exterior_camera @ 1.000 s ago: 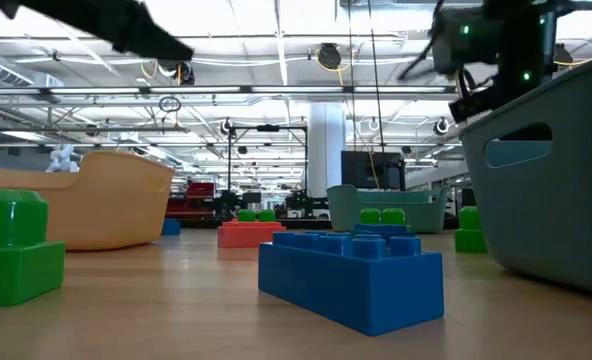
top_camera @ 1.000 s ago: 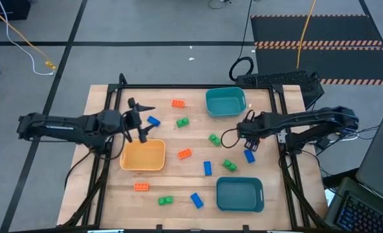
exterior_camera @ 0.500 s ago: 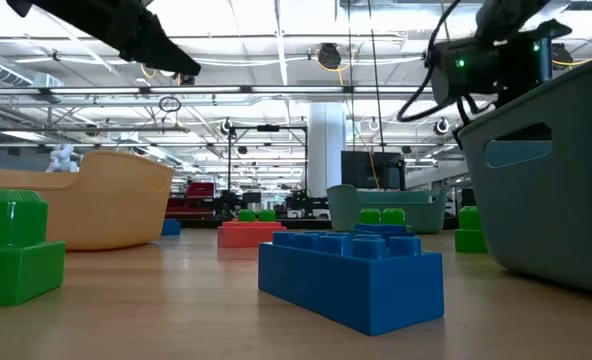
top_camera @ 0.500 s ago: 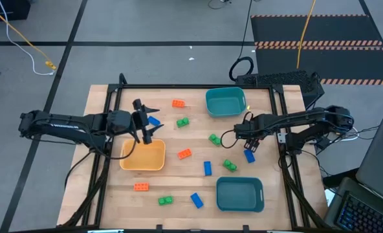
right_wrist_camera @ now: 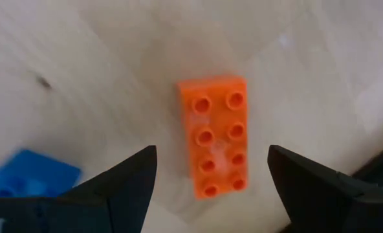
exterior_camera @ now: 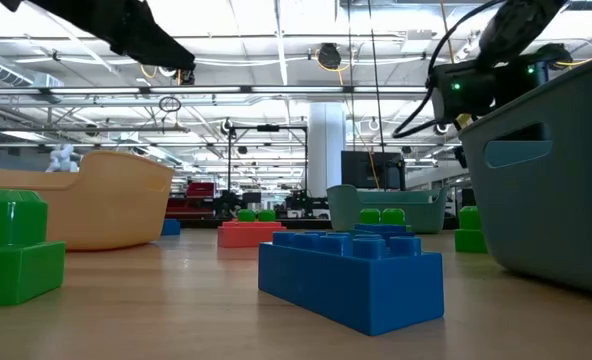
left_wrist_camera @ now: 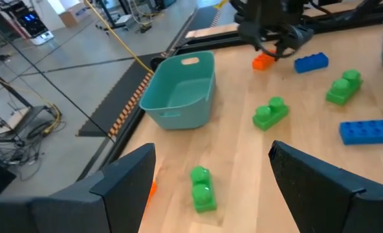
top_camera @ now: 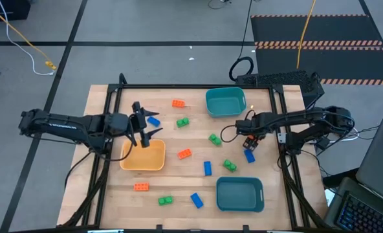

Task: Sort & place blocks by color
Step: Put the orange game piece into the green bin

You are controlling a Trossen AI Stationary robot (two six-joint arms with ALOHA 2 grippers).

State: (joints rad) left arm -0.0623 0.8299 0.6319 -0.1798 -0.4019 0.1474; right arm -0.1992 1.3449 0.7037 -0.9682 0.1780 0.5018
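Small orange, green and blue blocks lie scattered on the wooden table [top_camera: 114,188]. My right gripper [top_camera: 249,138] points straight down, open. An orange block [right_wrist_camera: 212,144] lies flat on the table, studs up, below the gap between the fingers, and they touch nothing. A blue block [top_camera: 249,155] lies just beside it. My left gripper [top_camera: 143,127] hovers open and empty above the far rim of the yellow tray [top_camera: 143,157]; its wrist view looks across the table at green blocks [left_wrist_camera: 270,112] and the right arm [left_wrist_camera: 269,22].
One teal tray [top_camera: 225,101] stands at the far side, another [top_camera: 239,194] at the near right. Loose blocks: orange [top_camera: 178,103], [top_camera: 184,154], [top_camera: 141,187]; green [top_camera: 182,122], [top_camera: 214,138], [top_camera: 229,166]; blue [top_camera: 153,120], [top_camera: 207,168], [top_camera: 196,200].
My right gripper has come down toward the orange block, still pointing down; in the low view its arm has sunk lower. No block has moved.
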